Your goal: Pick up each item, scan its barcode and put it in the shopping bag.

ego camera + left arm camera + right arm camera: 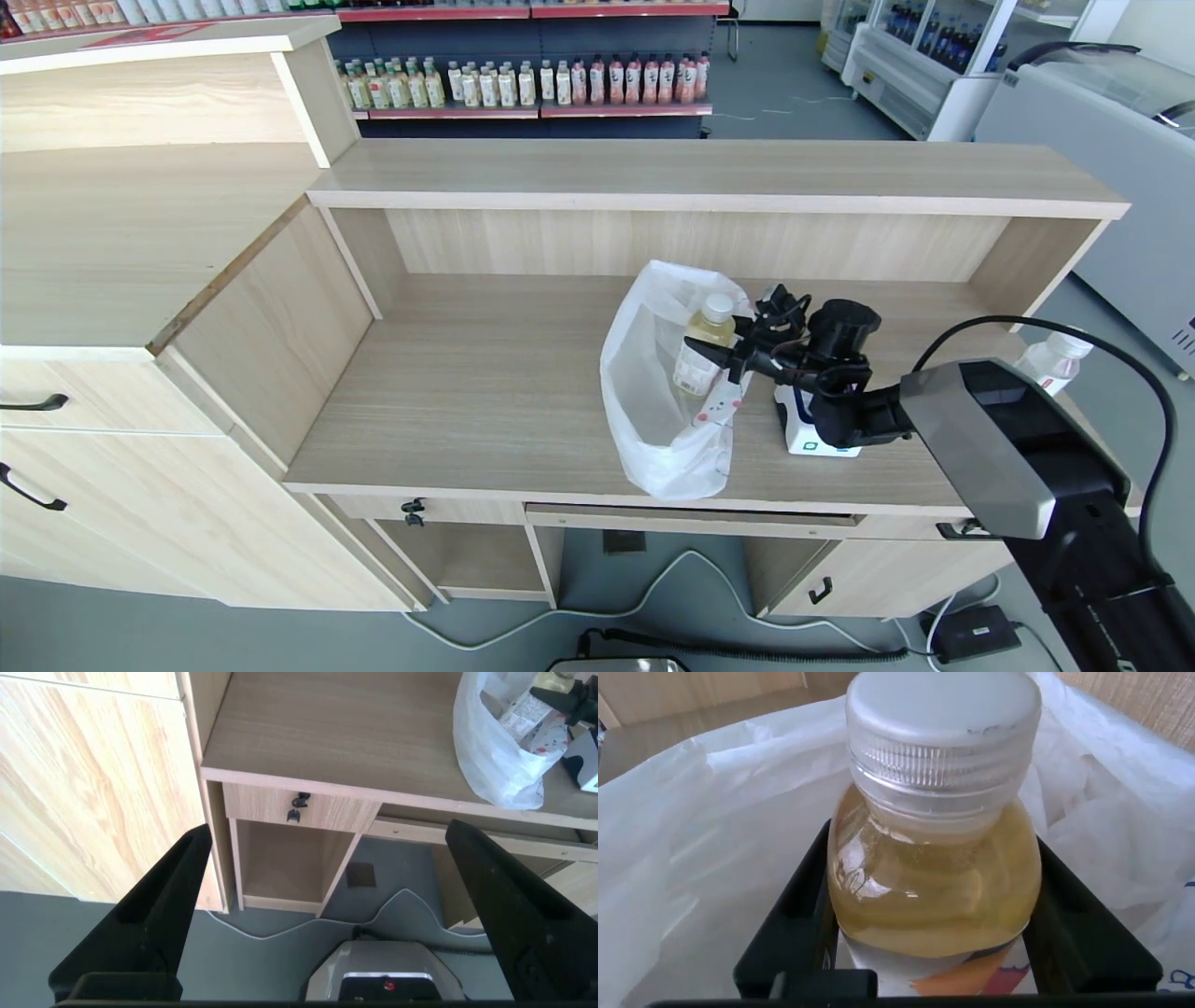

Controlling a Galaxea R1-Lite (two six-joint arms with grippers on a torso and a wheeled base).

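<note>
A bottle (705, 353) of yellow drink with a white cap is upright in the mouth of the white shopping bag (653, 411), which stands on the counter. My right gripper (724, 359) is shut on the bottle's body, one black finger on each side. In the right wrist view the bottle (934, 868) sits between the fingers (789, 943) with the bag (701, 849) all around it. A white and pink print is on the bag's side. My left gripper (327, 924) hangs open with nothing in it, in front of the counter, left of the bag (500, 751).
A white barcode scanner (810, 431) stands on the counter (485, 392) just right of the bag, under my right wrist. A clear bottle with a white cap (1053, 359) stands at the counter's right end. A raised shelf runs behind, and a tall cabinet on the left.
</note>
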